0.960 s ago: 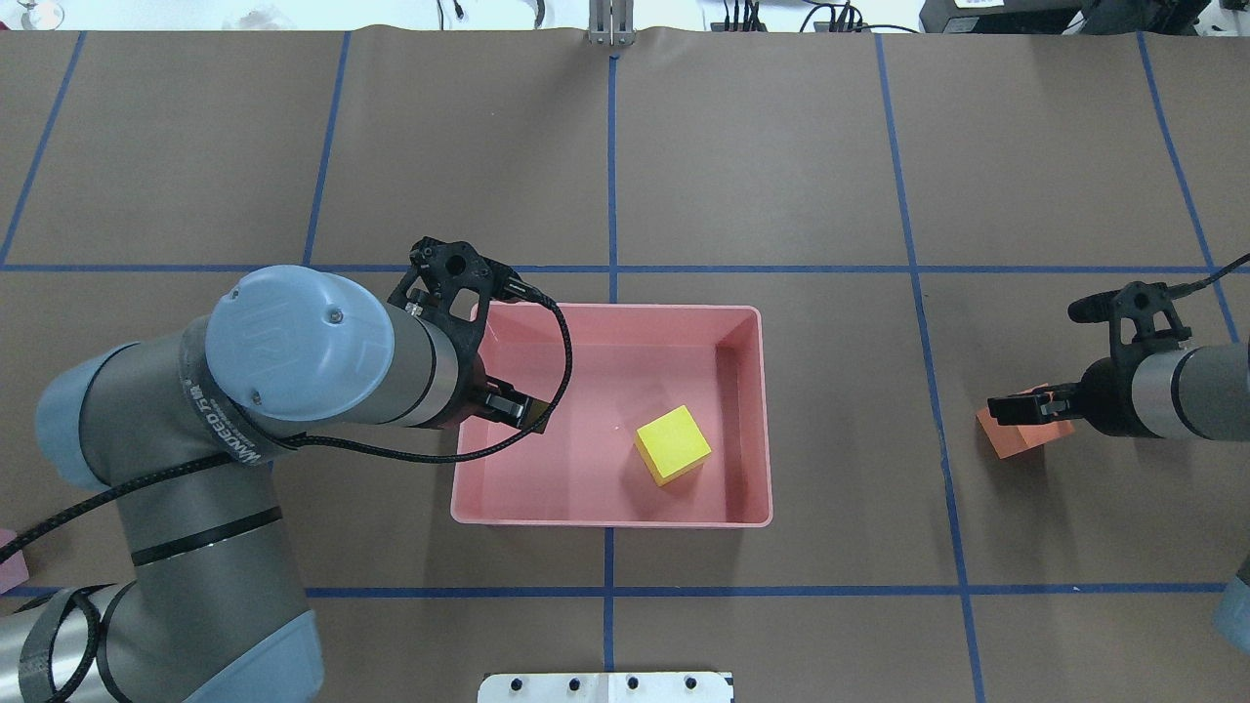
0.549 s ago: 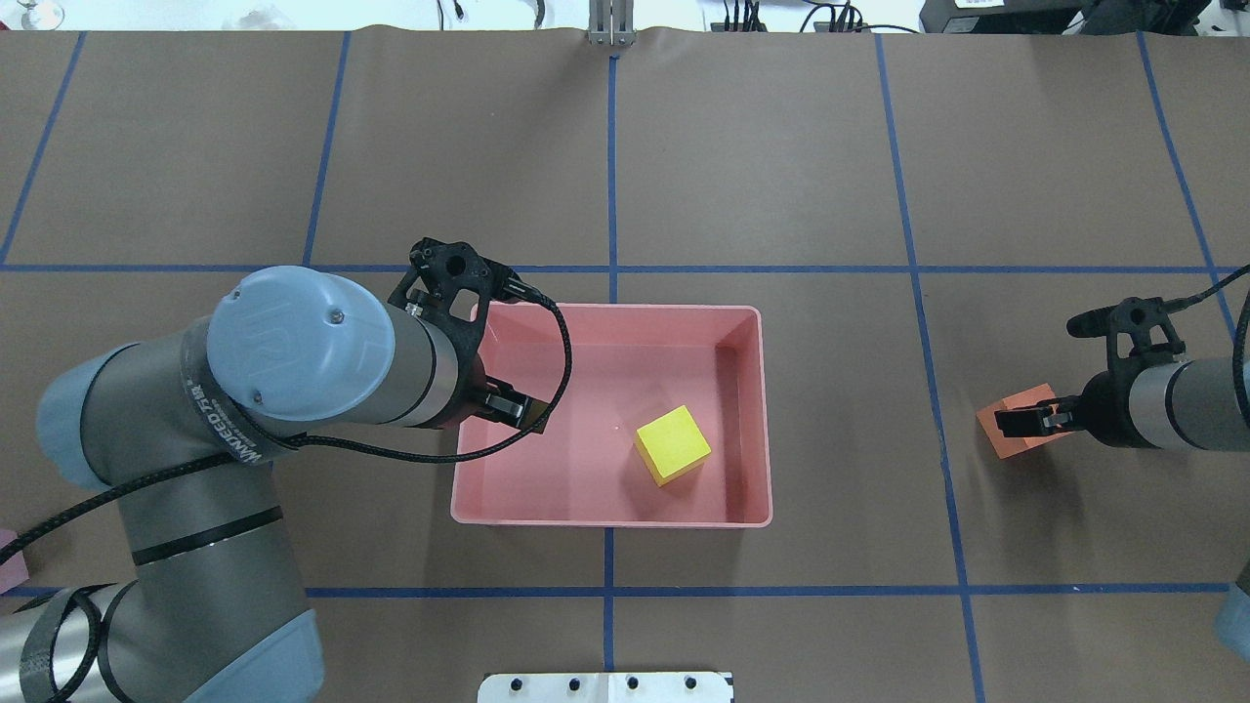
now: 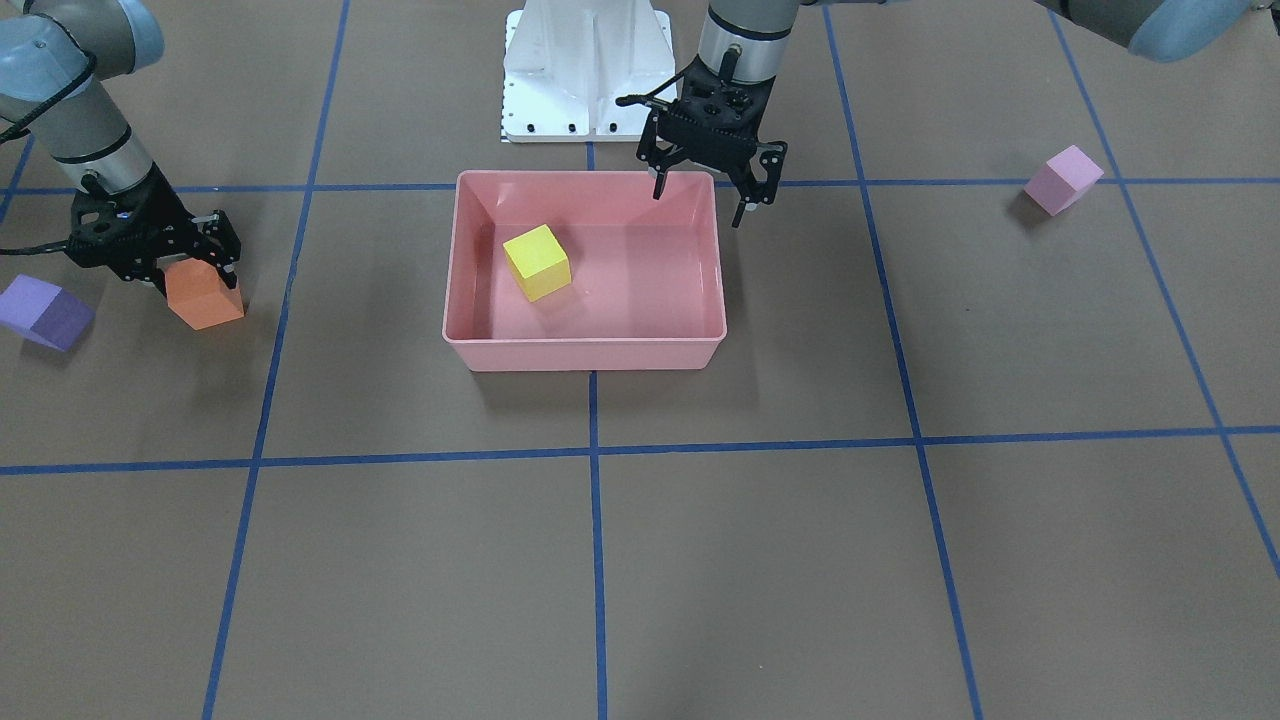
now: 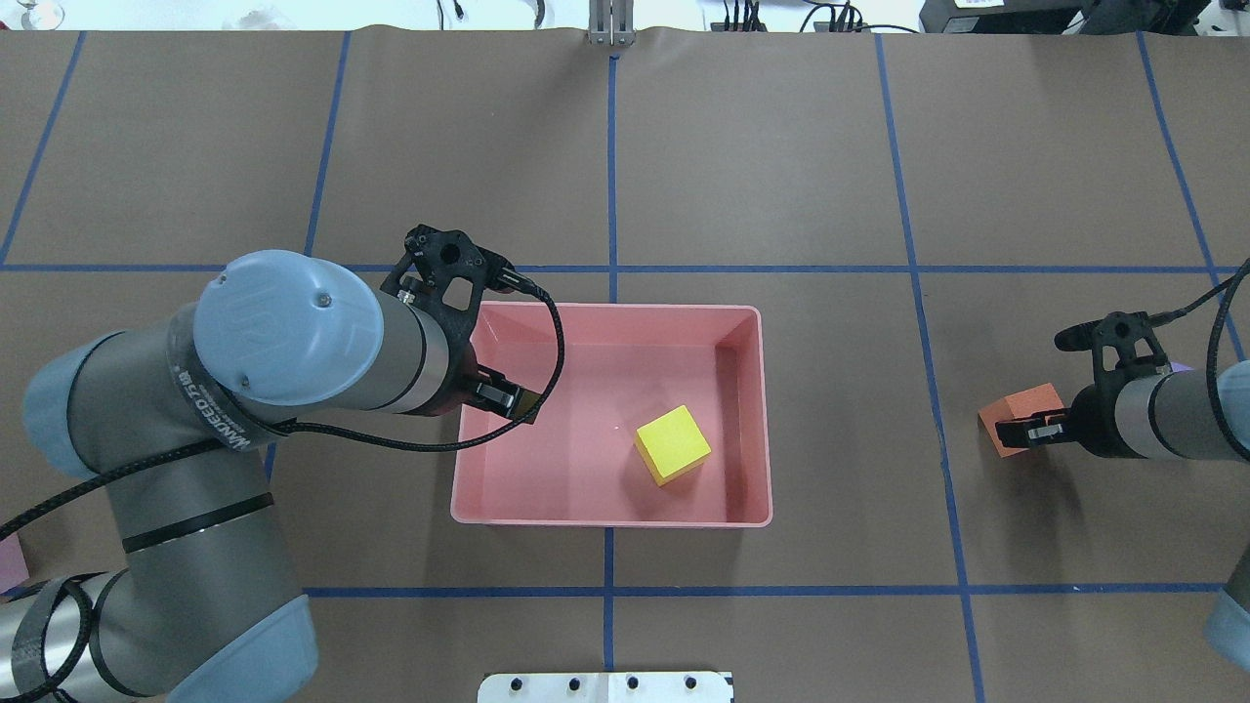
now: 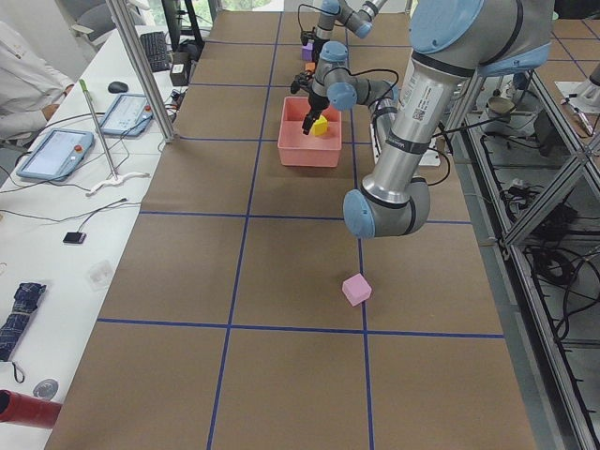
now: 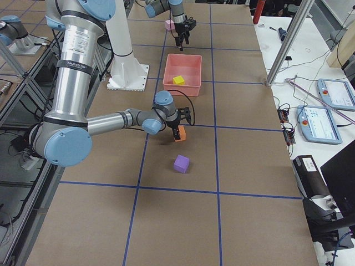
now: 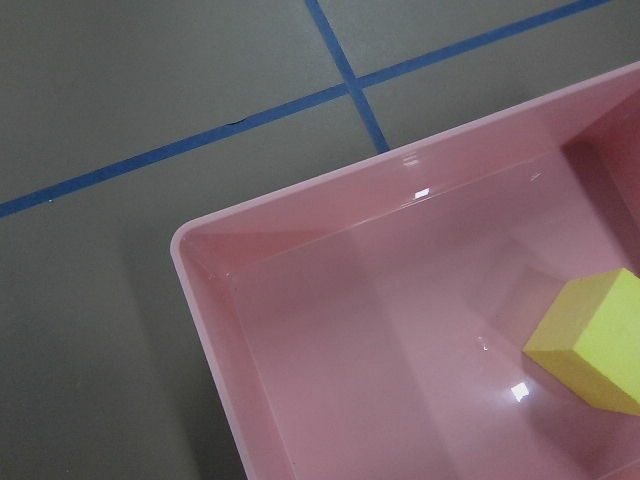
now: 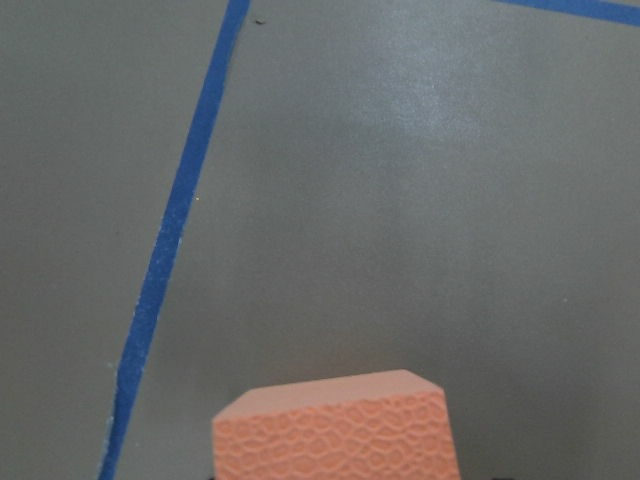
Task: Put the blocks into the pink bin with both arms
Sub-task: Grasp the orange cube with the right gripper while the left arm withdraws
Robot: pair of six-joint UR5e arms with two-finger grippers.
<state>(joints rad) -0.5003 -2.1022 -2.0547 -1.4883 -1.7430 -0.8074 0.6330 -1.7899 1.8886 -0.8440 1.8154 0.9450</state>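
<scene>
The yellow block (image 4: 673,444) lies already inside the pink bin (image 4: 610,308), on its floor, toward the bin's wall on my right side. The bin stands in the middle of the desk (image 4: 781,146), close to the edge where my base is.

The orange block (image 3: 205,298) is outside, toward the right end of the desk. My right pincer (image 3: 190,275) is still closing around it. The block looks tilted, and it still rests on the desk. The purple block (image 3: 45,312) lies just beside it, nearer to that same end. The lilac block (image 3: 1063,180) lies well apart, toward the left end of the desk.

My left pincer (image 3: 703,200) is spread and holds nothing. It hangs over the bin's end that is on my left side.

I judge that one block of four is done and the second is about to be gripped. The next move asks my right arm to grip the orange block, raise it high enough to pass the rim, carry it toward the middle and open above the free floor. My left arm should leave the bin first, so the two do not meet, and go for the lilac block.
</scene>
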